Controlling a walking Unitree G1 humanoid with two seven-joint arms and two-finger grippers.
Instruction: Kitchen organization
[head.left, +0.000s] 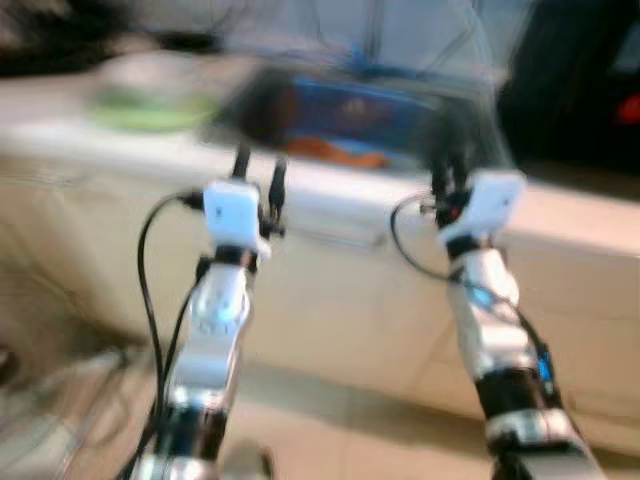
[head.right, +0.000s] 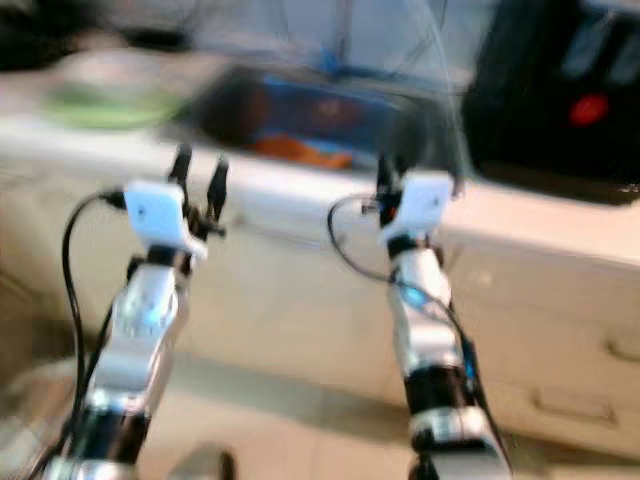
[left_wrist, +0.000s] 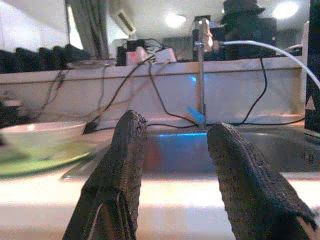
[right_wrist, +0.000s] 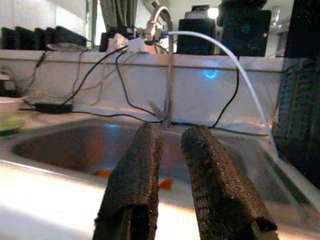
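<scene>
- The sink (right_wrist: 100, 145), a steel basin set into the pale surface (head.left: 560, 215), lies straight ahead of both arms; blurred orange pieces (right_wrist: 165, 183) sit on its bottom, and a blue glow shows on its far wall in the left wrist view.
- A curved tap (right_wrist: 167, 60) stands behind the basin, with a white hose (right_wrist: 235, 65) arcing off it and black cables (left_wrist: 155, 95) trailing along the white backsplash.
- To the robot's left of the sink, a pale bowl (left_wrist: 40, 137) sits on a green plate (left_wrist: 35, 165) on the surface.
- The left pincer (head.left: 258, 175) is raised to the surface's front edge, fingers pointing up and forward toward the basin; its two black fingers (left_wrist: 117, 175) are spread well apart with nothing between them.
- The right pincer (head.left: 447, 170) is held at about the same height, just before the sink's right side; its fingers (right_wrist: 137, 180) stand only a narrow gap apart and grip nothing.
- Both silver forearms rise from below, bent upward, each with a white wrist block and a looping black cable.
- A dark appliance (head.right: 560, 90) with a red light stands to the robot's right on the surface.
- No writing can be read; the head views are blurred.
</scene>
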